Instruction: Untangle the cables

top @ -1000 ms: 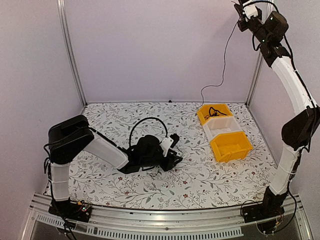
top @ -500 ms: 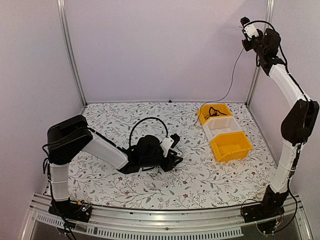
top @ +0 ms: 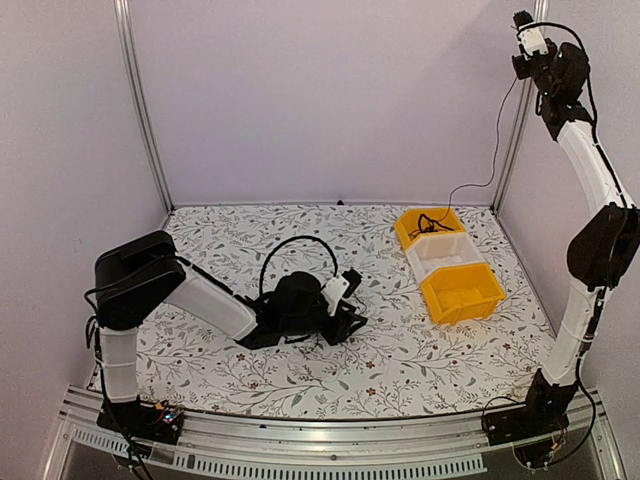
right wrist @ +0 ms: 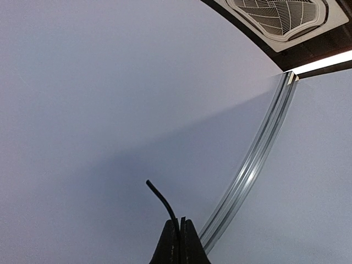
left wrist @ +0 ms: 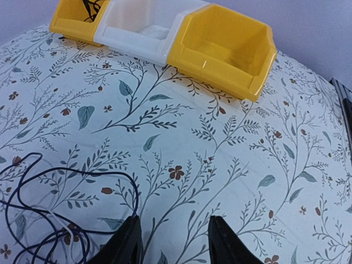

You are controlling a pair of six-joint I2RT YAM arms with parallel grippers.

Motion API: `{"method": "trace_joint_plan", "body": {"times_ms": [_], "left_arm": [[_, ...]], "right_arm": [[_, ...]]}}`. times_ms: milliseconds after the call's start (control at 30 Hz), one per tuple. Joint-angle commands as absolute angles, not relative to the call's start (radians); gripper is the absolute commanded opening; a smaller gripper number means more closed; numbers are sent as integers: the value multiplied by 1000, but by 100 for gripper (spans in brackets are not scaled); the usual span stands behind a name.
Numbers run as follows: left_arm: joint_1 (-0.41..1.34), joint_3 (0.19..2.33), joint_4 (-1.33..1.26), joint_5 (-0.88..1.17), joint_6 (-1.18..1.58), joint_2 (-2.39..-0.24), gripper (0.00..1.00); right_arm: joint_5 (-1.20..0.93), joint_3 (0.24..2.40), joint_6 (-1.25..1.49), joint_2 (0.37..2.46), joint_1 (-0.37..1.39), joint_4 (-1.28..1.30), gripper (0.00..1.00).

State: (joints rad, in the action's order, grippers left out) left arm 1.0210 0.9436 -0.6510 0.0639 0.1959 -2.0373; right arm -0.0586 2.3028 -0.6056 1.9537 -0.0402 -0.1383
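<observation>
Top external, right of centre: three bins [top: 470,306]; upper right, right gripper [top: 521,20] pinches one cable [top: 497,150]; left gripper [top: 350,320] fingers apart.

The right tool [top: 524,28] has swung from the top edge of the frame, dipped, then risen further right, into the upper right corner by the post [top: 519,105]. The black cable [right wrist: 163,202] pinched in it has followed, its hanging run shifted right, towards the yellow bin [top: 402,230]
</observation>
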Motion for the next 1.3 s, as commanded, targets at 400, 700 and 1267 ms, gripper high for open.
{"method": "trace_joint_plan", "body": {"times_ms": [400,700,1267], "left_arm": [[1048,957,-640,63,210,-2044,41],[1049,986,-642,74,219,-2066,41],[1049,950,-663,61,215,-2047,41]], "right_arm": [[-260,1951,-504,1814,-18,-64,0],[-340,2010,-525,1795,94,-4,0],[-222,1855,-497,1773,157,-24,0]]}}
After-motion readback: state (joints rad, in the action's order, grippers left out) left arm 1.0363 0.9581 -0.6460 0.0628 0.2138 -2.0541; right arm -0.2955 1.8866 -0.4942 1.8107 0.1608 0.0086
